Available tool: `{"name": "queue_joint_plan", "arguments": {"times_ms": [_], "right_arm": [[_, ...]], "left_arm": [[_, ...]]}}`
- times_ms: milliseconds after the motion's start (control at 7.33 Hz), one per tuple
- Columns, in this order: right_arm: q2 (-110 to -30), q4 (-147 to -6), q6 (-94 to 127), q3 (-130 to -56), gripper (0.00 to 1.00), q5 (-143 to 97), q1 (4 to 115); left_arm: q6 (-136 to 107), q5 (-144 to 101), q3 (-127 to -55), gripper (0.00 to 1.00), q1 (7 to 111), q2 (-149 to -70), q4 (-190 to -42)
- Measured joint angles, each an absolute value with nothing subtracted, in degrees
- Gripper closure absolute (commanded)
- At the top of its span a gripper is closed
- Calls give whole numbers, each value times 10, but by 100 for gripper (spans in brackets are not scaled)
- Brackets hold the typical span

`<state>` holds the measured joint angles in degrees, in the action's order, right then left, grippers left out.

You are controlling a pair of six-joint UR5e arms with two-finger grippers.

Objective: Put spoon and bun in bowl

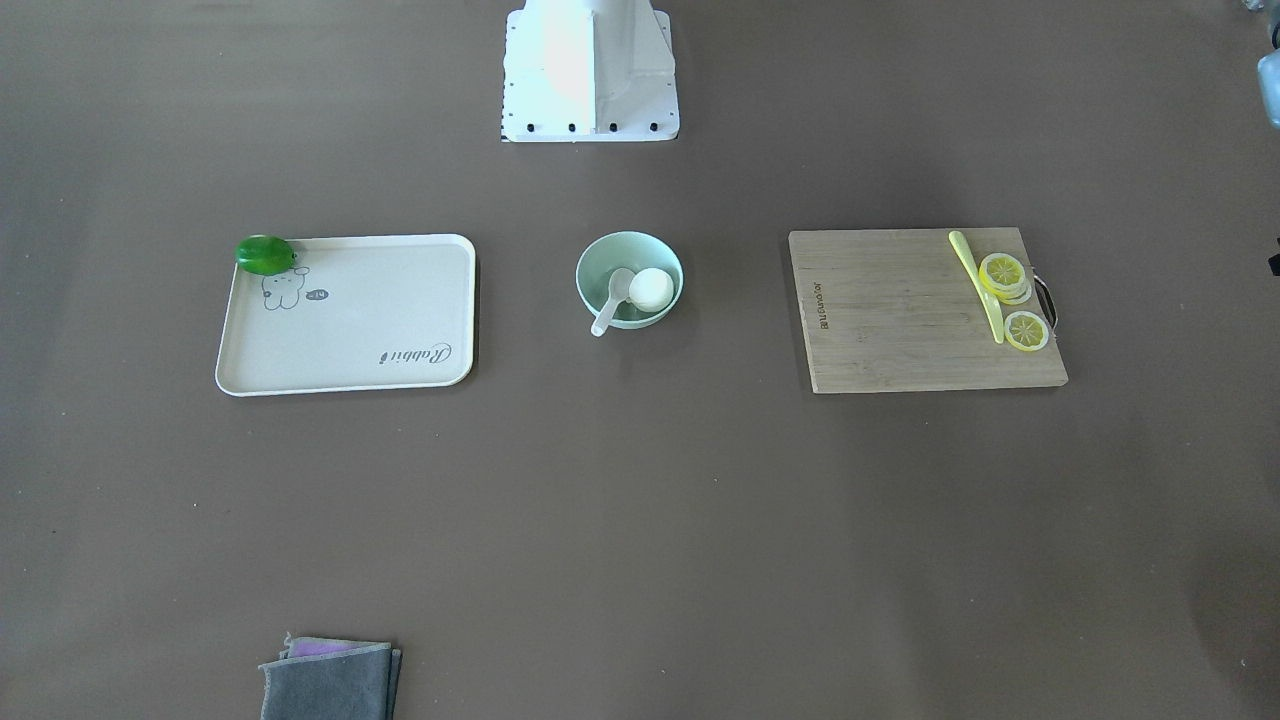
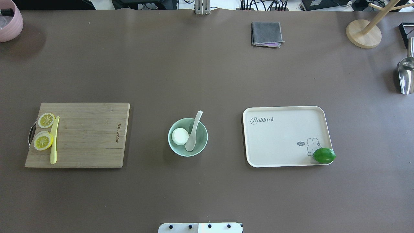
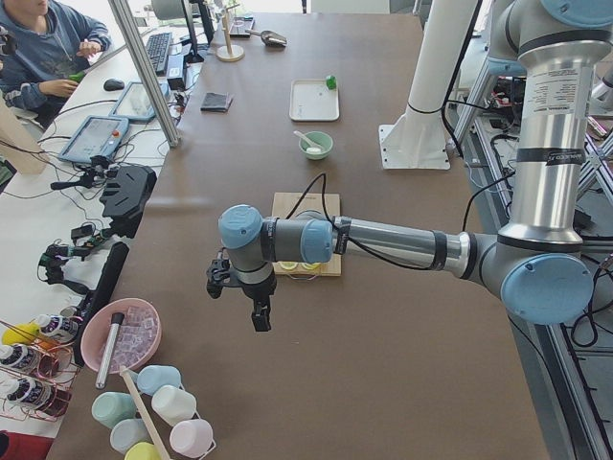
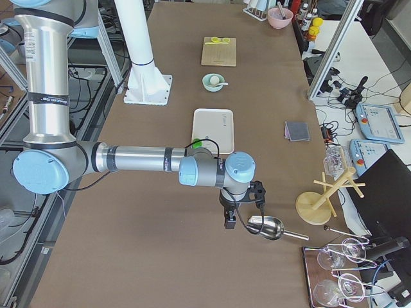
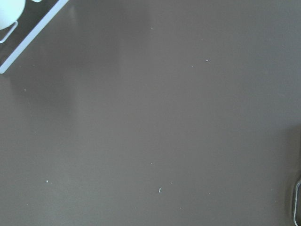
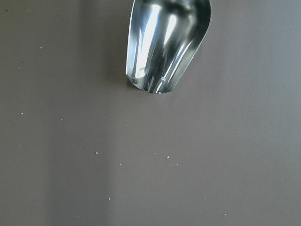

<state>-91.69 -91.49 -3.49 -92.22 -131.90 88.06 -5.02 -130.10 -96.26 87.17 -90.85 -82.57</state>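
Observation:
The mint-green bowl [image 2: 202, 129] stands at the table's middle; it also shows in the front-facing view [image 1: 640, 243]. The white bun [image 2: 179, 136] lies inside it. The white spoon [image 2: 193, 132] rests in it beside the bun, scoop down, with its handle leaning over the far rim. My left gripper [image 3: 257, 316] hangs over bare table at the left end, far from the bowl. My right gripper [image 4: 228, 221] hangs at the right end beside a metal scoop [image 4: 265, 226]. I cannot tell whether either is open or shut. Neither wrist view shows fingers.
A wooden cutting board [image 2: 84, 136] with lemon slices [image 2: 43, 141] and a yellow knife [image 2: 54, 139] lies left of the bowl. A cream tray [image 2: 281, 139] with a green lime [image 2: 324, 155] lies right. A grey cloth [image 2: 266, 33], a wooden stand [image 2: 364, 32] and a pink bowl [image 2: 9, 22] sit along the far edge.

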Motion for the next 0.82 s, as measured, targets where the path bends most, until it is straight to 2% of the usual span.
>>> {"name": "queue_joint_plan", "arguments": {"times_ms": [818], "right_arm": [[-917,-914,-35,-925,0,-1320,887]], "left_arm": [[74,-1300,-965,2,891,-899,-819]]}}
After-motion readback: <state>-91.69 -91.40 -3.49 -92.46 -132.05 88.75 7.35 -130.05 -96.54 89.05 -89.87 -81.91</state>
